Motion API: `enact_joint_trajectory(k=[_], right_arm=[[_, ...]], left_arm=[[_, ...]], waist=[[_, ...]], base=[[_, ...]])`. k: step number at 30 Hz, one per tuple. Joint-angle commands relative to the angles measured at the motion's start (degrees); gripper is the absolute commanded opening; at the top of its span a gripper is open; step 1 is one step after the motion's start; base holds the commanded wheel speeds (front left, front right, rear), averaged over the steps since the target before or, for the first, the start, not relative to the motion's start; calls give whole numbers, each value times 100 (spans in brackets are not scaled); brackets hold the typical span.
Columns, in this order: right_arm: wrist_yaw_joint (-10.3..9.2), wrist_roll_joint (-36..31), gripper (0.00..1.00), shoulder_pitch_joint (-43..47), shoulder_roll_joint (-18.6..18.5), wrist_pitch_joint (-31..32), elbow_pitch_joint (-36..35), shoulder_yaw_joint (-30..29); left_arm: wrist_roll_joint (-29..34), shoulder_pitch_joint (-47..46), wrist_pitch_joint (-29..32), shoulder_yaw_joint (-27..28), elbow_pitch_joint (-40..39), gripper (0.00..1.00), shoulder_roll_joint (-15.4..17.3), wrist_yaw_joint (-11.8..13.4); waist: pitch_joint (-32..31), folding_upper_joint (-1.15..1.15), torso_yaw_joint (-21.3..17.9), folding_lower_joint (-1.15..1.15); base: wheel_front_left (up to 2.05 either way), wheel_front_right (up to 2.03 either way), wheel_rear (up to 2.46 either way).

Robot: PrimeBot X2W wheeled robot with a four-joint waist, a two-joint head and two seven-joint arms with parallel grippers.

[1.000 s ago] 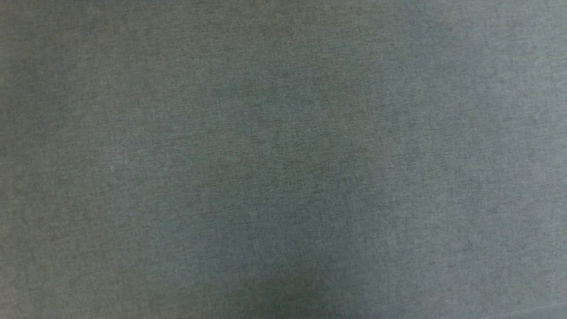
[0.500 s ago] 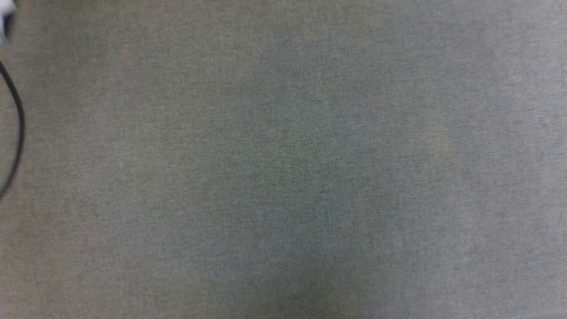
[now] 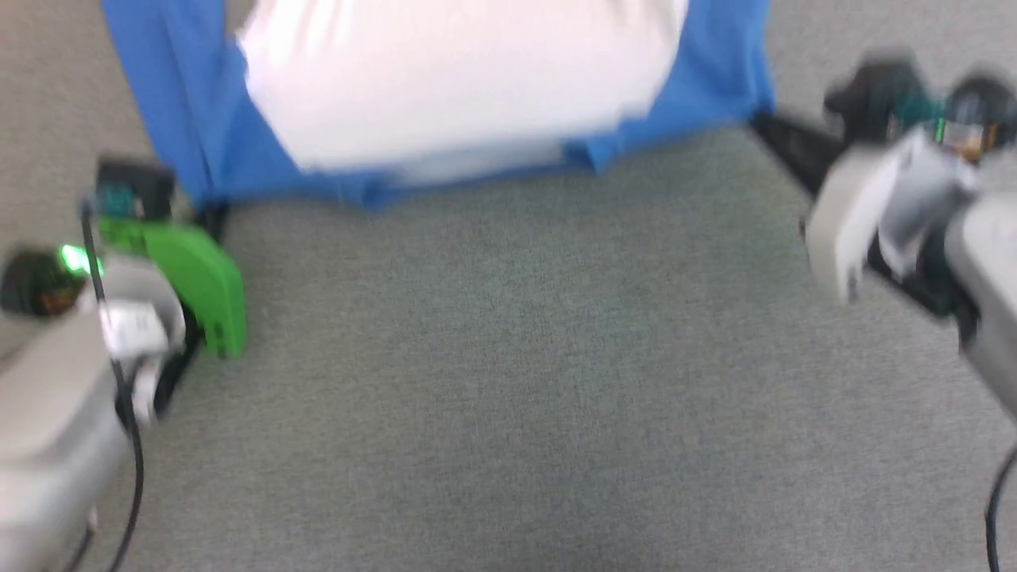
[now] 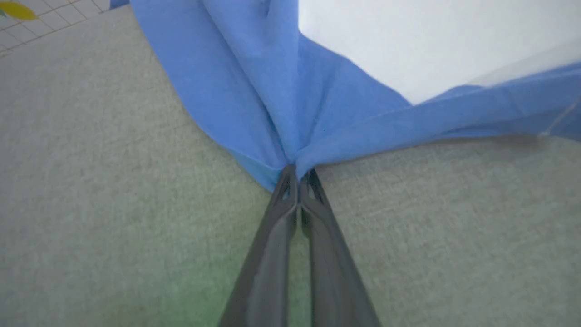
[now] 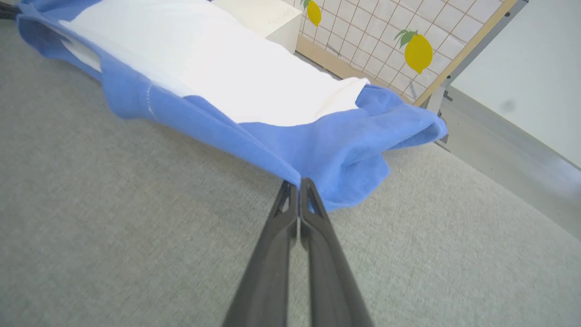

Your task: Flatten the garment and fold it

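Note:
The garment, white with bright blue sleeves, is stretched between my two grippers at the top of the blurred head view. It hangs just over the grey fabric surface. My left gripper is shut on a bunched blue part at the garment's left end, and the left wrist view has its fingertips pinching gathered blue cloth. At the right end, my right gripper is shut on the blue edge. In the right wrist view that gripper pinches the blue cloth, with the white body beyond it.
The right wrist view takes in a white box behind the garment. Beside it stands a grid panel with yellow lemons, with a pale wall and floor strip to the right. A corner of that panel shows in the left wrist view.
The head camera has moved. Earlier it took in bare grey surface, then a cable at the left edge. Now the garment and both arms are in view.

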Motion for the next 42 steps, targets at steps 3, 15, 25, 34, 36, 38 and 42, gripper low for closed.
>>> enact_joint_trajectory(k=[3, 15, 25, 34, 36, 38, 42], right_arm=[[-64, 50, 0, 811, -467, 372, -392, -190], [-64, -273, 0, 3592, -568, 1698, -1751, -1634], [-64, -843, 0, 5480, 236, 2628, -2291, -2860], [-64, -1168, 100, 5917, 748, 2249, -2230, -3063], [-64, -1207, 100, 6052, 818, 2165, -2276, -3185], [-64, -1240, 100, 6230, 916, 2068, -2355, -3372], [-64, -1344, 100, 6557, 1259, 1741, -2697, -3807]], left_arm=[[-392, 965, 128, -60, -299, 0, 310, 261], [-1113, 2724, 48, -202, -1621, 0, 609, 846], [-1312, 3648, 182, -674, -2217, 0, 557, 1009], [-1091, 3604, -359, -728, -1890, 100, -93, 838], [-1125, 3646, -488, -676, -1941, 100, -173, 834], [-1163, 3699, -660, -580, -2078, 100, -205, 843], [-1165, 3785, -1032, -362, -2454, 100, -144, 900]], waist=[[-648, 0, 111, 1], [-1177, 0, 124, 1], [-1271, 0, 156, 1], [-1483, 0, 270, 1], [-1590, 0, 301, 1], [-1703, 0, 345, 1], [-1858, 0, 418, 1]], base=[[0, 0, 0], [0, 0, 0], [0, 0, 0], [0, 0, 0], [0, 0, 0], [0, 0, 0], [0, 0, 0]])
